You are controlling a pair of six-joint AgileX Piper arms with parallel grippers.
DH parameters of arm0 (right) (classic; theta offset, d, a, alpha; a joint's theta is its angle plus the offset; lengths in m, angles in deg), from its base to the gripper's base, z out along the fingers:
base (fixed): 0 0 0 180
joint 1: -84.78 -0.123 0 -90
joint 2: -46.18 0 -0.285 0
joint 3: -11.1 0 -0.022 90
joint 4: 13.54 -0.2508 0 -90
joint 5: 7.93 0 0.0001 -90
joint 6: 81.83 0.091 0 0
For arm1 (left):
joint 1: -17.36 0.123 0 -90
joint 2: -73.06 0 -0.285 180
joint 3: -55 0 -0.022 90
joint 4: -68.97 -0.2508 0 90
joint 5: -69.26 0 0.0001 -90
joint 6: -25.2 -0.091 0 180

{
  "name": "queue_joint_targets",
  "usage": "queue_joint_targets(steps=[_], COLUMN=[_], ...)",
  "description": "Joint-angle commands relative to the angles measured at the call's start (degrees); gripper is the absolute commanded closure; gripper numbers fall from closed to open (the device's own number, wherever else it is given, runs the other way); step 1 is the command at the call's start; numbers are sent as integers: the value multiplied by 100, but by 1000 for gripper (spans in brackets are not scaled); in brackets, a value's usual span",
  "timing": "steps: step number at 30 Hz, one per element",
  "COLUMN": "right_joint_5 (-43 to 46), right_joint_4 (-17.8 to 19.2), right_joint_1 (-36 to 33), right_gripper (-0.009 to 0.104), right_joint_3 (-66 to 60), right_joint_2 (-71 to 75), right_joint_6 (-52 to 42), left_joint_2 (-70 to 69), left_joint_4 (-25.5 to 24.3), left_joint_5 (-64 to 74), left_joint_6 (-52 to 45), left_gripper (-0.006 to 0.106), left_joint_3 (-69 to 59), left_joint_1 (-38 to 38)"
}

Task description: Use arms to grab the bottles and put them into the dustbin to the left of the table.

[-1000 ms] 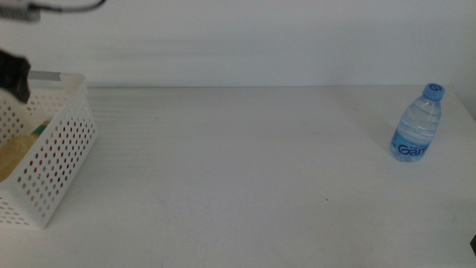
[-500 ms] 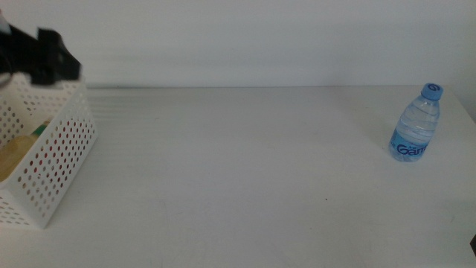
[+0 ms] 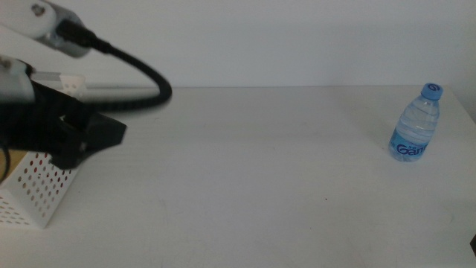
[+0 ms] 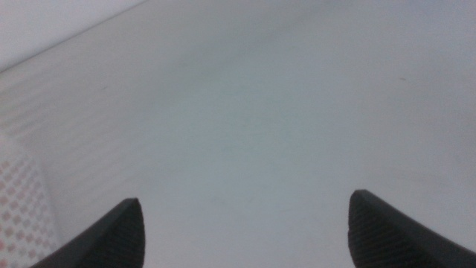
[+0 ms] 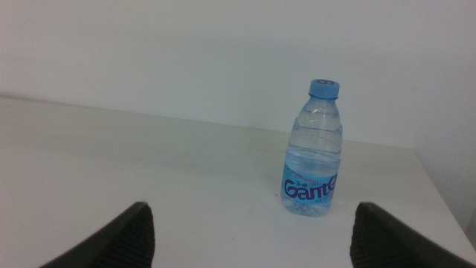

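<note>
The clear water bottle [image 3: 416, 123] with blue cap and label stands upright at the far right of the white table [image 3: 260, 171]. In the right wrist view it [image 5: 314, 152] stands ahead of my right gripper [image 5: 253, 212], which is open and empty, well short of it. My left gripper [image 3: 104, 134] reaches in from the left over the white perforated dustbin [image 3: 41, 186]. In the left wrist view it [image 4: 245, 208] is open and empty above bare table. The dustbin's wall [image 4: 22, 216] shows beside it. The yellow tea bottle and red can are hidden.
The left arm's white housing and black cable [image 3: 141, 71] arc above the dustbin. A tiny dark speck [image 3: 325, 199] lies on the table. Only a dark sliver of the right gripper [image 3: 474, 242] shows at the middle view's lower right edge.
My left arm has swung from the far left, above the dustbin, rightward and forward, and now covers most of the dustbin. The water bottle has not moved.
</note>
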Motion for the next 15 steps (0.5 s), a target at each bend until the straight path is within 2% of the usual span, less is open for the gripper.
queue_joint_targets(steps=[1,9,15], right_joint_5=[428,428,428], right_joint_4=[31,31,31], right_joint_1=[28,28,28], right_gripper=[24,24,24], right_joint_3=[48,48,48], right_joint_2=[158,158,158], right_joint_6=[-66,-66,-66], left_joint_2=[-183,-964,-1413], left_joint_4=[315,153,-457], left_joint_5=[-482,-2463,-3825], left_joint_6=[-74,-3,1179], left_gripper=[10,10,10], left_joint_3=[6,-1475,-2642], left_joint_1=[-181,-1272,-1981])
